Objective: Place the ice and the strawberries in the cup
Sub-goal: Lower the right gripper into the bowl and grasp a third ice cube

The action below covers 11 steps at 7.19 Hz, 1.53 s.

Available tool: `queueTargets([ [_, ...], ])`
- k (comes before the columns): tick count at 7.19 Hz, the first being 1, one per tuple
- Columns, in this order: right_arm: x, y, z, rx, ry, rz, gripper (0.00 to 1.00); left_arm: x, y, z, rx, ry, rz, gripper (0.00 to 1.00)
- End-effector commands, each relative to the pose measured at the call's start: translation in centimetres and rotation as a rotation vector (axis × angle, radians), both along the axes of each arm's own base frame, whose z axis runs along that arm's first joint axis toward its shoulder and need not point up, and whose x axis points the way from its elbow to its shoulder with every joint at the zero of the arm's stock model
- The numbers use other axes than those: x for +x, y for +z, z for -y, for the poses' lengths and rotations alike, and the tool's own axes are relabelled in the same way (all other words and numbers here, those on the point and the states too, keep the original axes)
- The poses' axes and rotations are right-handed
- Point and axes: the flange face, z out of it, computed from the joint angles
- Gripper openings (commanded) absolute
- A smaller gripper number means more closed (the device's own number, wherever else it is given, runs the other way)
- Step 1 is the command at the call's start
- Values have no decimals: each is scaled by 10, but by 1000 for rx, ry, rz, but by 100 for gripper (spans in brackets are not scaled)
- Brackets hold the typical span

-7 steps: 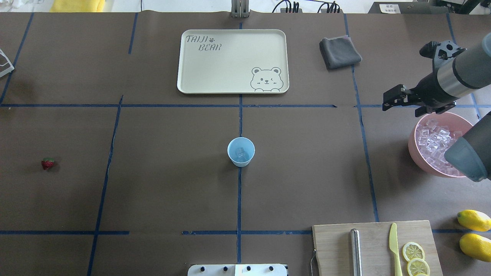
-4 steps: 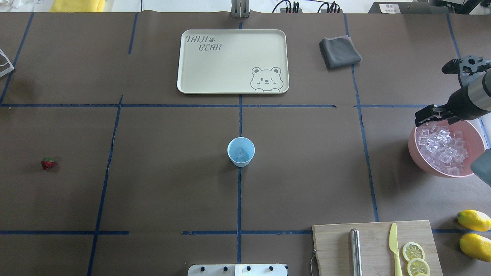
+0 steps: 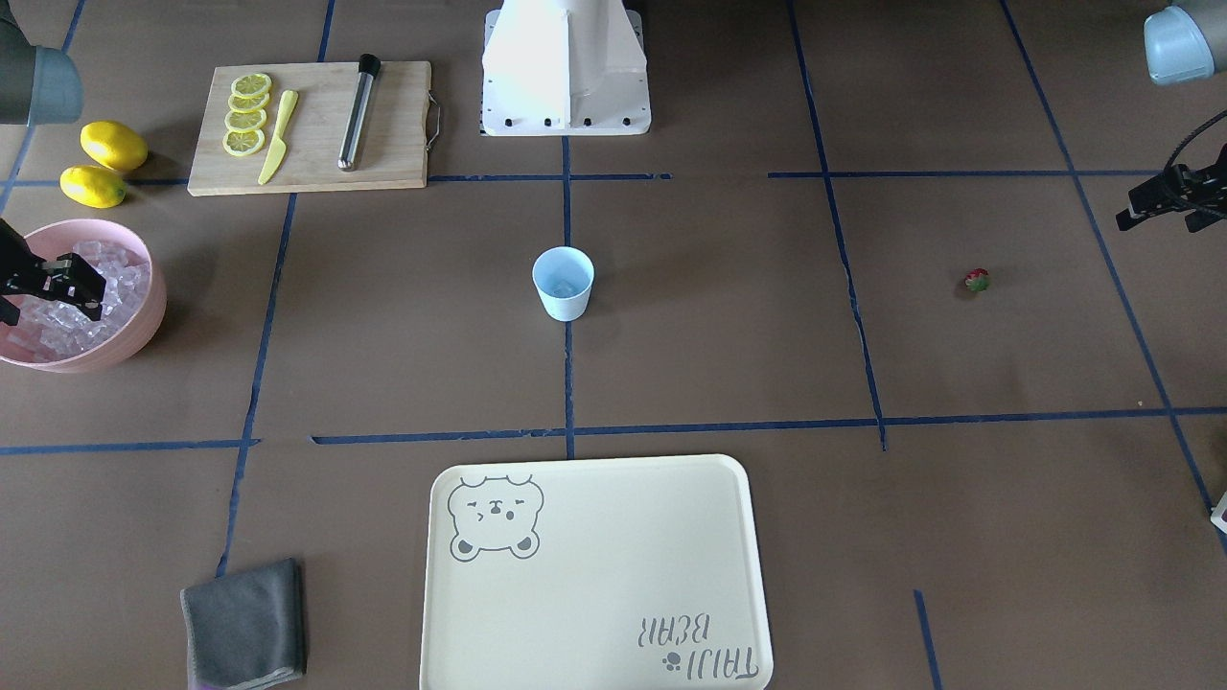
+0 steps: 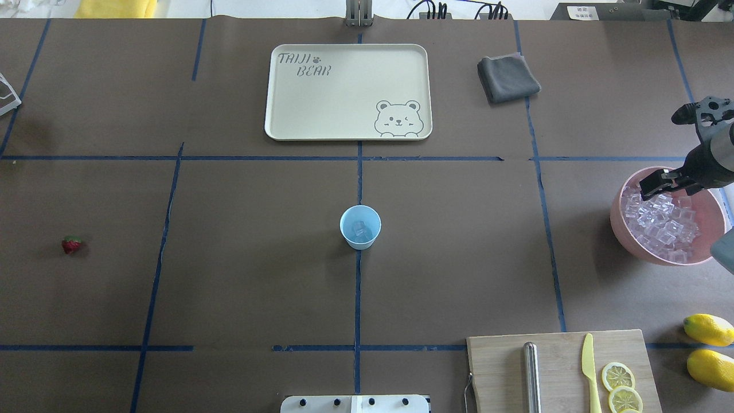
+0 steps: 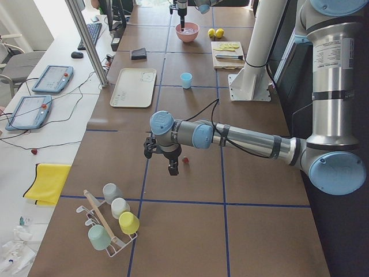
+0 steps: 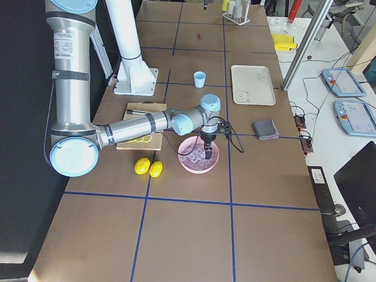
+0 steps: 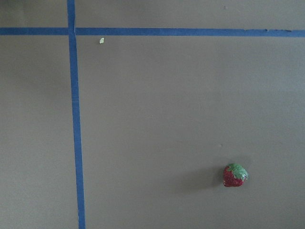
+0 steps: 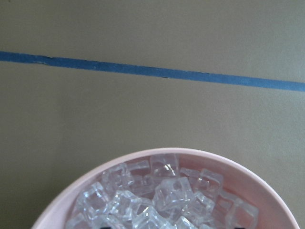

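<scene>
Right hand (image 4: 651,188) just above ice (image 4: 668,226); cup (image 4: 360,227) well apart.

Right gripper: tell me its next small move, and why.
Probably lower straight down into the pink bowl and close on one cube of ice. The right gripper hangs open just above the piled cubes, and the cup holds only a little ice.

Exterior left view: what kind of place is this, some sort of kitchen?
Probably a robotics lab, not a kitchen: two grey robot arms stand at a brown table gridded with blue tape, and touchscreen control tablets with red buttons lie on the white side bench.
</scene>
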Motion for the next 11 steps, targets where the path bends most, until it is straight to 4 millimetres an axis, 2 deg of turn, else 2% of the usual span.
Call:
queueTargets([
  [1,-1,19,1,-49,20,-15,84,0,-1,0,3,0,-1,100],
  [3,-3,1,0,-83,74,23,84,0,-1,0,3,0,-1,100],
  [6,-3,9,0,-88,67,13,80,-2,3,-6,-8,0,2,100],
  [7,-4,8,1,-90,72,14,73,-2,3,-6,-8,0,2,100],
  [9,-4,6,2,-90,74,17,27,-2,3,-6,-8,0,2,100],
  [11,-4,5,1,-90,73,20,6,-2,3,-6,-8,0,2,100],
])
